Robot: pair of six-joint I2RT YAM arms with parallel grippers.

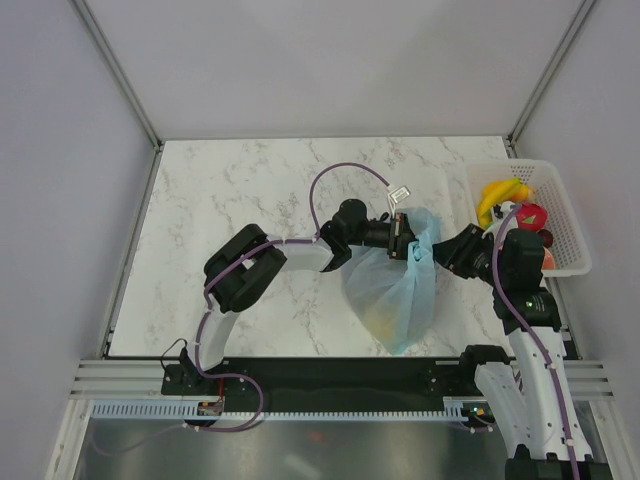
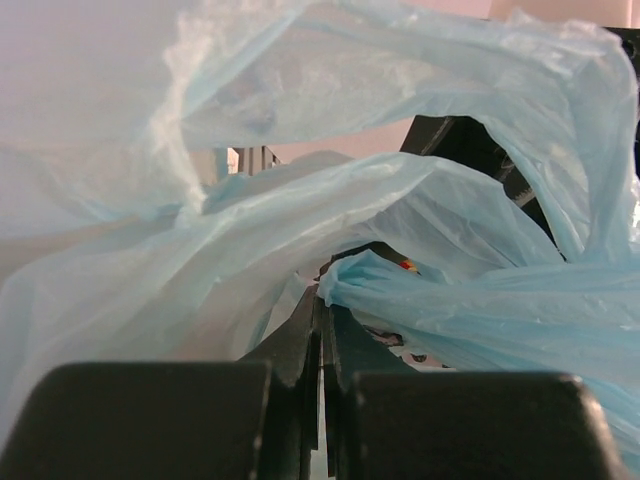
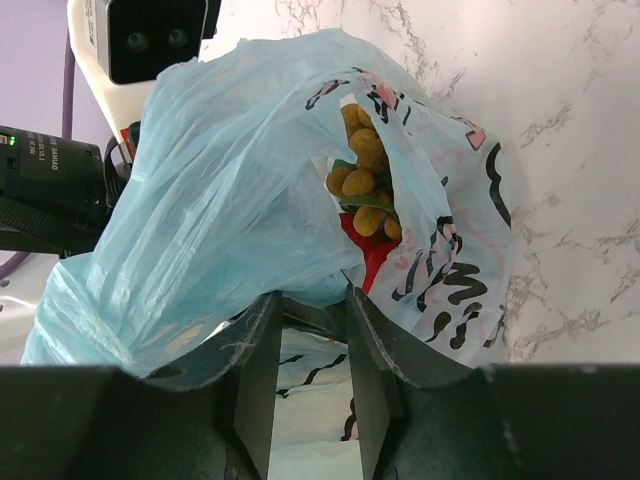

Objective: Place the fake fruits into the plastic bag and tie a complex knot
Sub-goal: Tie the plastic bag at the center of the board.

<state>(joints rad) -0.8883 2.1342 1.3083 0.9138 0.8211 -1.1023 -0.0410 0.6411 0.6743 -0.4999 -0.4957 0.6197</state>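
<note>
Left end effector clenches the plastic bag by its rim, while the released right end effector at its mouth lies nearer the fake fruits in the basket.

left gripper tips buried in plastic bag film, most bagged fruits hidden under film, dark ball in basket partly behind right arm

A white marble-patterned surface fills the enclosure, backed by plain grey walls with slim metal posts at the corners. A white mesh basket sits at its right edge.
</note>
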